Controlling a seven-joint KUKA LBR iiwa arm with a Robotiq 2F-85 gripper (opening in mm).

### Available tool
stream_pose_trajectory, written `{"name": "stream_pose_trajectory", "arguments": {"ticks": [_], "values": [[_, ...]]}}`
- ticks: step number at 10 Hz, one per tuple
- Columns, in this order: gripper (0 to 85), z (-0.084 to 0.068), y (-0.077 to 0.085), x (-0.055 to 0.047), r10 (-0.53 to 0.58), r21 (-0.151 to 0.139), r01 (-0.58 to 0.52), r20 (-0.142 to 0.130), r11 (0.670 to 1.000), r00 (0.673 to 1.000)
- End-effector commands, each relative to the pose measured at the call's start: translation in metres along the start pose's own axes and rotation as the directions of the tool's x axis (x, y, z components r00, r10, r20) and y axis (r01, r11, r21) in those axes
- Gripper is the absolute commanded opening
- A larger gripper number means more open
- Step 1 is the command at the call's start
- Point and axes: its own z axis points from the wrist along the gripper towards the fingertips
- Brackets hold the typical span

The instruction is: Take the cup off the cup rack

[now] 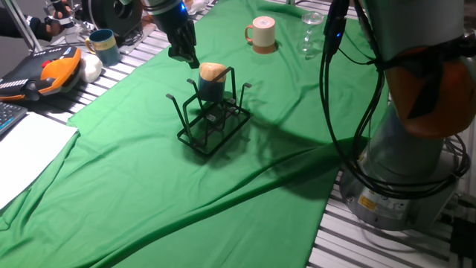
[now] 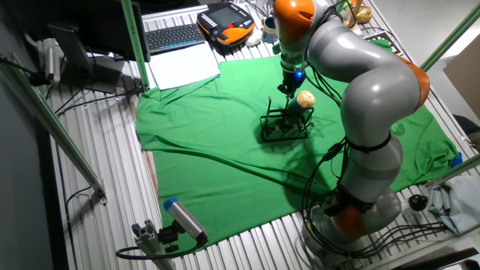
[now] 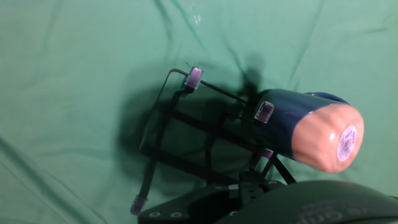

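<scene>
The dark blue cup (image 1: 211,83) with a tan rounded end sits upside down on a prong of the black wire cup rack (image 1: 213,125) on the green cloth. My gripper (image 1: 191,59) hangs just up and left of the cup's tan end, close to it and not around it. Its jaws look like one dark tip, so I cannot tell their gap. In the hand view the cup (image 3: 311,127) lies at the right and the rack (image 3: 186,140) in the middle. The other fixed view shows the cup (image 2: 304,100), rack (image 2: 283,127) and gripper (image 2: 287,88).
A cream handled mug (image 1: 261,34) and a clear glass (image 1: 311,33) stand at the back. A teal mug (image 1: 103,46) and an orange-black pendant (image 1: 48,74) are at the left. White paper (image 1: 26,152) lies front left. The arm's base (image 1: 401,171) is at the right.
</scene>
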Motion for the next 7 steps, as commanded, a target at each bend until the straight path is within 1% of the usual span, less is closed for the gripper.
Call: {"name": "stream_pose_trajectory", "arguments": {"ticks": [1,4,7], "values": [[0.0,0.0002,0.0000,-0.0002,-0.002,0.000,0.002,-0.001,1.000,1.000],[0.0,0.0000,-0.0001,-0.0004,0.012,0.000,-0.012,-0.004,1.000,1.000],[0.0,-0.0002,-0.0004,-0.0004,0.083,0.005,-0.083,0.003,0.997,0.997]]}}
